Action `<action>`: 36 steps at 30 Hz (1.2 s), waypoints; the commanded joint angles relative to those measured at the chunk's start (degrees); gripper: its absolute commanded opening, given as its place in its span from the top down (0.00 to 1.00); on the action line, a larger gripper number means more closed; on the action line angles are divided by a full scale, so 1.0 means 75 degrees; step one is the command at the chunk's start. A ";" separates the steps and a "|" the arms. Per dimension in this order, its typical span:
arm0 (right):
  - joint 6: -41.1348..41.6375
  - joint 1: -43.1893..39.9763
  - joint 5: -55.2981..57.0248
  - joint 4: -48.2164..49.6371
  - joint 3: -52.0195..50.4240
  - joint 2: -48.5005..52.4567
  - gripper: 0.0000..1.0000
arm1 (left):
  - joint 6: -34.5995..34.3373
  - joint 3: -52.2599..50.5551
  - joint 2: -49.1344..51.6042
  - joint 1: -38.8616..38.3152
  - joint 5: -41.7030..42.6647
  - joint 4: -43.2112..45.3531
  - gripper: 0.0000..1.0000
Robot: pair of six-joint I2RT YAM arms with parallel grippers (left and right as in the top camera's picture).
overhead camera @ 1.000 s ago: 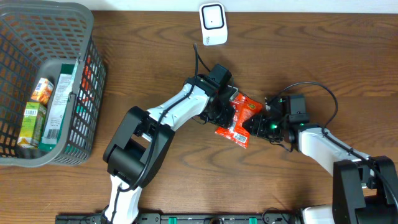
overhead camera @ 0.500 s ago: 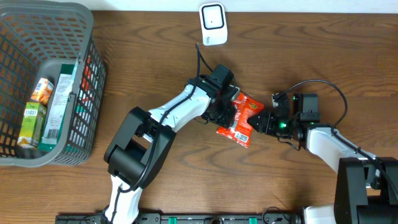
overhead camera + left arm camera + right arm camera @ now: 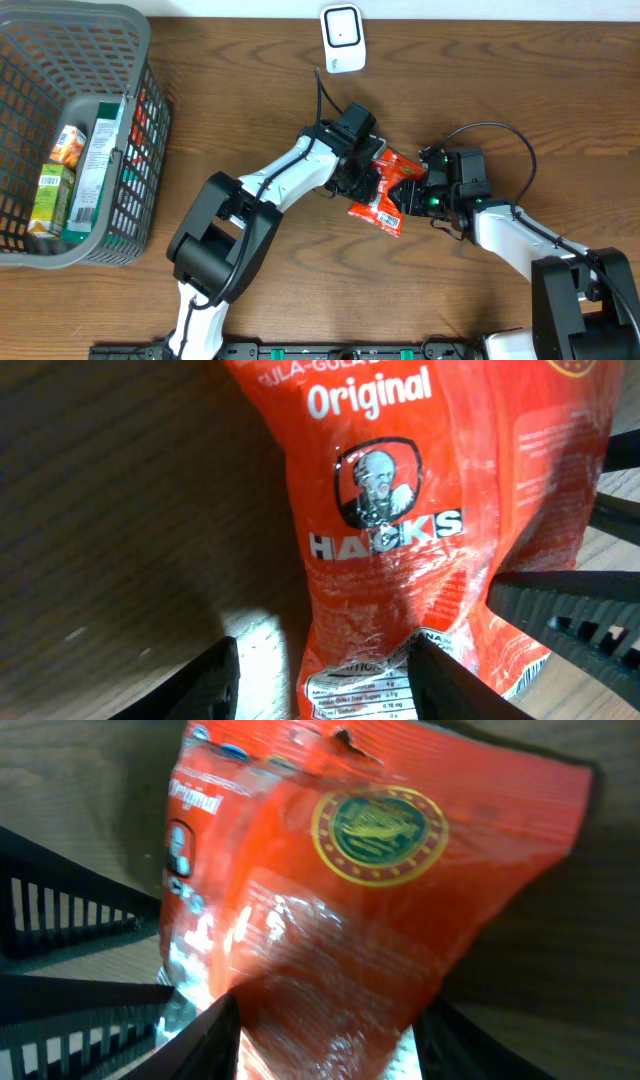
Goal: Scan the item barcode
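Reaching in from both sides of a wooden table (image 3: 520, 80), two robot arms meet at a red candy packet (image 3: 380, 208) near the table's middle. At far left, a grey mesh basket (image 3: 140, 120) holds several cartons (image 3: 50, 195), well apart from the arms. A white barcode scanner (image 3: 342, 38) stands at the table's far edge, apart from the packet.

The left gripper (image 3: 362, 175) sits over the packet's left edge. Its wrist camera shows the packet's lower end between its fingers (image 3: 215, 680): one touches the wrapper, while the other stands off with bare wood showing in the gap, so whether it grasps the packet cannot be told. The wrapper reads "Original" and "Hacks" around a man's portrait, and a white printed label (image 3: 391, 219) shows at its lower end. Whether the packet rests on the wood or hangs just above it cannot be told.

The right gripper (image 3: 418, 192) comes in at the packet's right edge. In its wrist view the wrapper, bearing a gold seal (image 3: 380, 835), fills the space between both fingers, which are still part open.
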 commanded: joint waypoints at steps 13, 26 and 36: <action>-0.0370 -0.0332 0.1107 -0.0125 0.0023 -0.0181 0.93 | -0.0245 0.0102 -0.1172 0.0699 -0.0906 -0.0635 0.43; -0.1754 -0.1609 0.3045 -0.1478 0.0207 -0.1830 0.86 | -0.0248 0.0102 -0.2133 0.0842 -0.0906 -0.0734 0.42; -0.1638 -0.0609 0.0417 -0.2943 0.1475 -0.1883 0.73 | -0.1139 0.0102 -0.2903 0.0848 -0.2579 -0.1212 0.38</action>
